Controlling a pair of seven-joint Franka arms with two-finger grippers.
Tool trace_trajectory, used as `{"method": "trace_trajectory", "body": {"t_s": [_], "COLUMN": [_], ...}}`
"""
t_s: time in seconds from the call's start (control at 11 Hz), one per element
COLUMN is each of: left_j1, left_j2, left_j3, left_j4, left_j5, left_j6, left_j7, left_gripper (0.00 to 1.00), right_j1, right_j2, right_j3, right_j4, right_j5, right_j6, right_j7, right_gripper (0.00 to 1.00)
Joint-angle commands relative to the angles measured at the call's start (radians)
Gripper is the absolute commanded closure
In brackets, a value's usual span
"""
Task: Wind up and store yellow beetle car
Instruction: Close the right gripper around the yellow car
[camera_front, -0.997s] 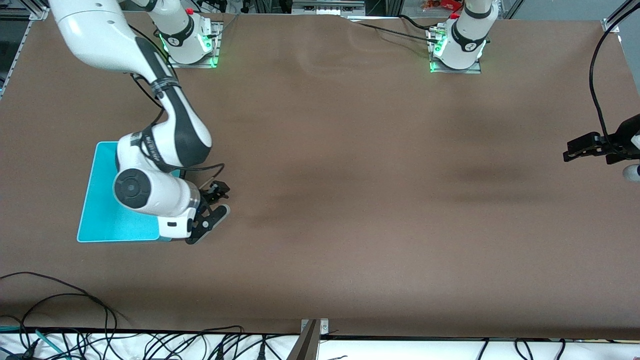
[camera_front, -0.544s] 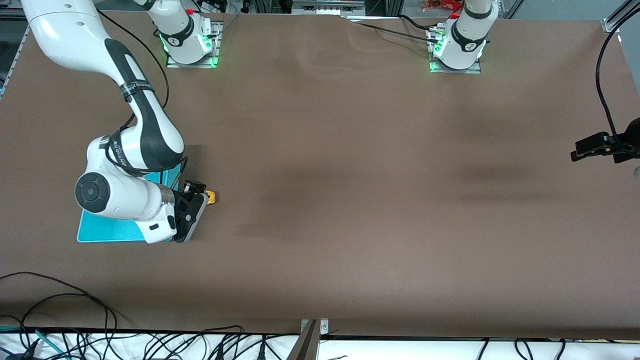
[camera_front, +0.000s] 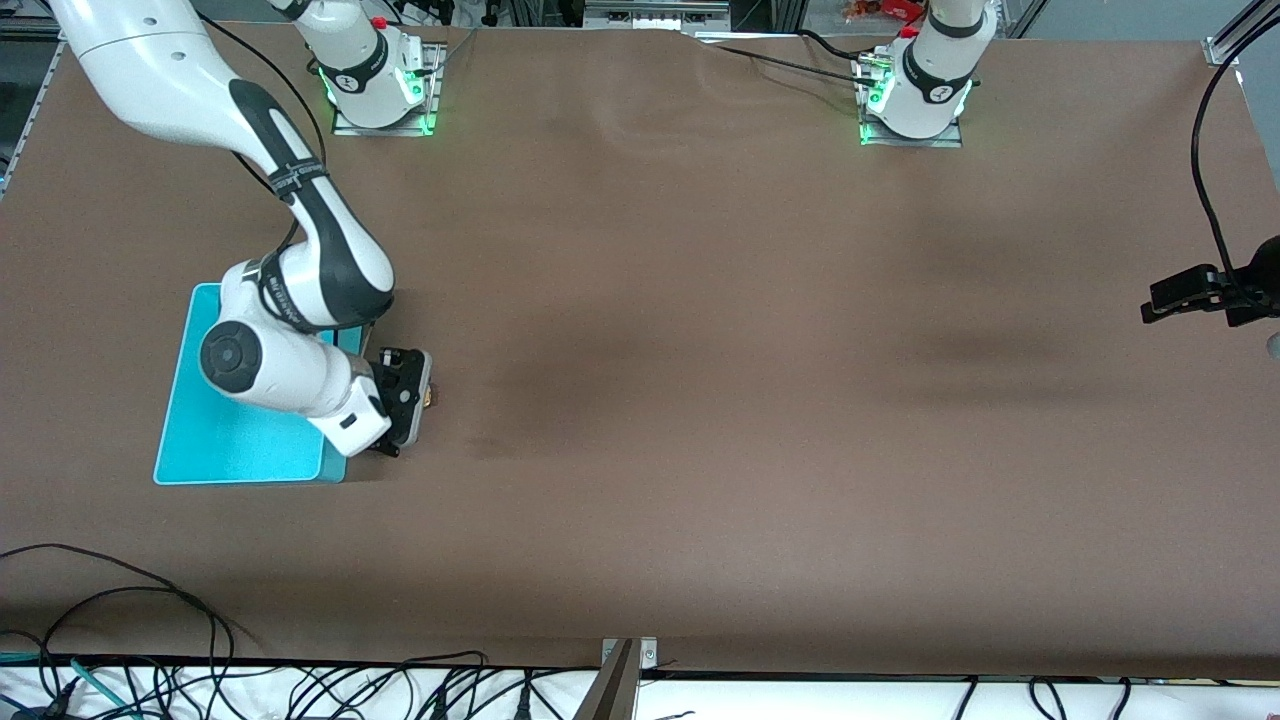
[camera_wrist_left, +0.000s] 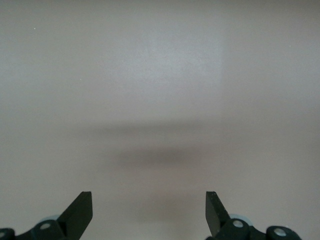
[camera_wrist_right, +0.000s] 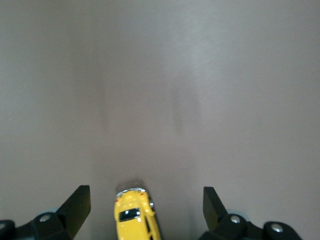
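Observation:
The yellow beetle car (camera_wrist_right: 134, 216) stands on the brown table between the spread fingers of my right gripper (camera_wrist_right: 146, 194), which is open and touches nothing. In the front view the right gripper (camera_front: 412, 400) hangs low over the car beside the turquoise bin (camera_front: 200, 450), and only a sliver of the car (camera_front: 431, 397) shows past the hand. My left gripper (camera_front: 1160, 298) waits open over the left arm's end of the table. Bare table alone lies below the left gripper (camera_wrist_left: 149, 200) in its wrist view.
The bin lies flat at the right arm's end of the table, partly under the right arm's wrist. Cables (camera_front: 120, 640) run along the table edge nearest the front camera. A black cable (camera_front: 1200, 150) hangs by the left gripper.
The right hand swung away over the bin, baring the car, then came back down over it. The left gripper drew slightly toward its table end, then held still.

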Motion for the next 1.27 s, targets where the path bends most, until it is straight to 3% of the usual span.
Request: {"method": "trace_trajectory", "body": {"t_s": [0.0,0.45,1.18], "left_j1": [0.008,0.008,0.008], "left_j2": [-0.001,-0.001,-0.001], "left_j3": [0.000,0.000,0.000], "left_j4": [0.010,0.008,0.007], "left_j5": [-0.026,-0.026,-0.026], "left_j6": [-0.015,-0.015,-0.015], "left_j7": [0.030,0.029,0.030], "left_gripper": [0.00,0.00,0.00], "right_j1": [-0.018,-0.019,-0.019], "right_j2": [-0.161,-0.186,-0.065], "right_j3": [0.001,-0.111,-0.111], "right_j4": [-0.250,-0.335,-0.301], "right_j5": [0.015,0.079,0.082], "right_j6": [0.090,0.116,0.254], "right_j7": [-0.091,-0.332,-0.331], "right_gripper": [0.00,0.00,0.00]}}
